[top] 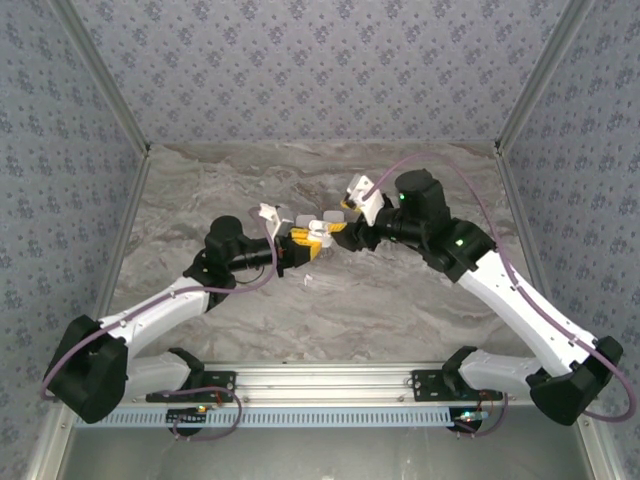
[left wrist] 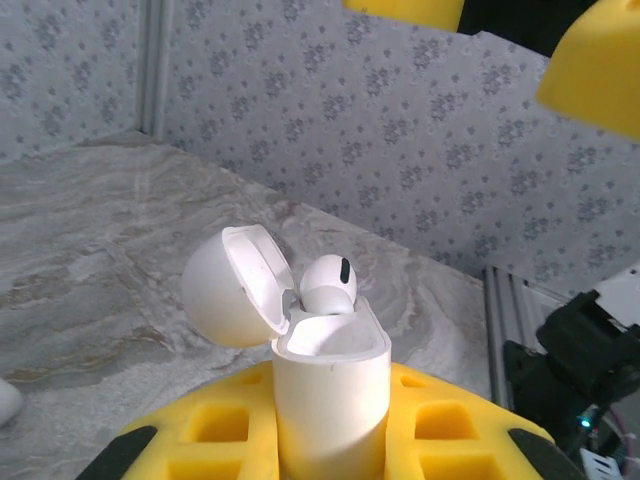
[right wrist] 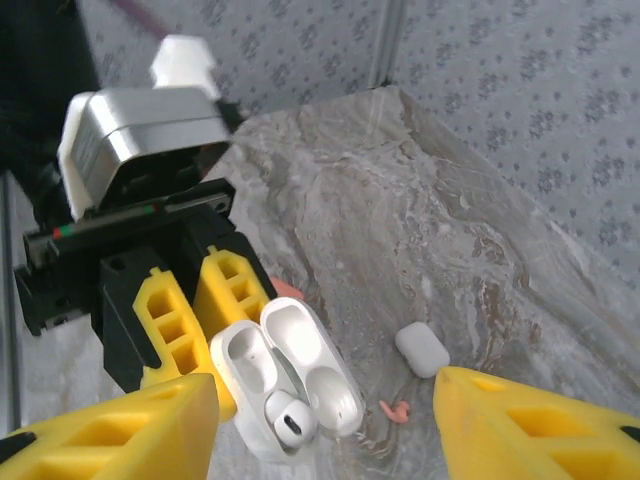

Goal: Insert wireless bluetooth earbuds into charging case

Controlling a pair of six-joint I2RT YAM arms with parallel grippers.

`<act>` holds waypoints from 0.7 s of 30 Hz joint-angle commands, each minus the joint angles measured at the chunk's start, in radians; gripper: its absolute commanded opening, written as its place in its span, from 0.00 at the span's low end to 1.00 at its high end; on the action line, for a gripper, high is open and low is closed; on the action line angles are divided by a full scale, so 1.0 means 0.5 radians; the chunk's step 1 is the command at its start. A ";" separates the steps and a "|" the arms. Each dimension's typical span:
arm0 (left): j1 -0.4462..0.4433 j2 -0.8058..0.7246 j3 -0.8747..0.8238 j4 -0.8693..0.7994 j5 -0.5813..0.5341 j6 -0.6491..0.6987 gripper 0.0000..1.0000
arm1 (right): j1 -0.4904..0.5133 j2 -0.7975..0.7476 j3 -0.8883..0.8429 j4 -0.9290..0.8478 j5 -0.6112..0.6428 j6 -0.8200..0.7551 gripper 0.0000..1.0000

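Note:
A white charging case (left wrist: 330, 400) stands upright with my left gripper (left wrist: 330, 405) shut on its lower body, yellow fingers (left wrist: 200, 435) on both sides. Its lid (left wrist: 232, 287) hangs open to the left. One white earbud (left wrist: 328, 285) sits in the far slot; the near slot is bare. From the right wrist, the same case (right wrist: 300, 350) shows the earbud (right wrist: 293, 425) seated. My right gripper (right wrist: 328, 390) hovers over the case, open wide, with nothing held. An orange-red earbud (right wrist: 395, 411) lies on the marble. In the top view the grippers (top: 303, 243) (top: 345, 232) meet mid-table.
A closed white case (right wrist: 422, 350) rests on the marble beside the orange-red earbud. A salmon-orange object (right wrist: 288, 291) peeks out behind the held case. A small white item (top: 308, 280) lies near the left gripper. Patterned walls enclose the table.

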 commanded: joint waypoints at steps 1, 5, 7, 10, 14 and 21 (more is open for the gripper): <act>-0.012 -0.121 -0.064 0.067 -0.258 0.083 0.00 | -0.121 -0.049 -0.020 0.034 -0.074 0.297 0.65; -0.010 -0.287 -0.194 0.019 -0.769 0.110 0.00 | -0.253 0.004 -0.220 0.095 -0.020 0.568 0.65; -0.009 -0.376 -0.234 -0.045 -0.971 0.122 0.00 | -0.264 0.066 -0.320 0.142 -0.014 0.678 0.64; -0.007 -0.491 -0.258 -0.167 -1.169 0.145 0.00 | -0.243 0.202 -0.438 0.226 -0.038 0.783 0.64; -0.004 -0.600 -0.273 -0.295 -1.356 0.166 0.00 | -0.144 0.448 -0.516 0.323 -0.063 0.829 0.62; 0.028 -0.679 -0.294 -0.356 -1.432 0.145 0.00 | 0.023 0.904 -0.461 0.509 -0.109 0.737 0.59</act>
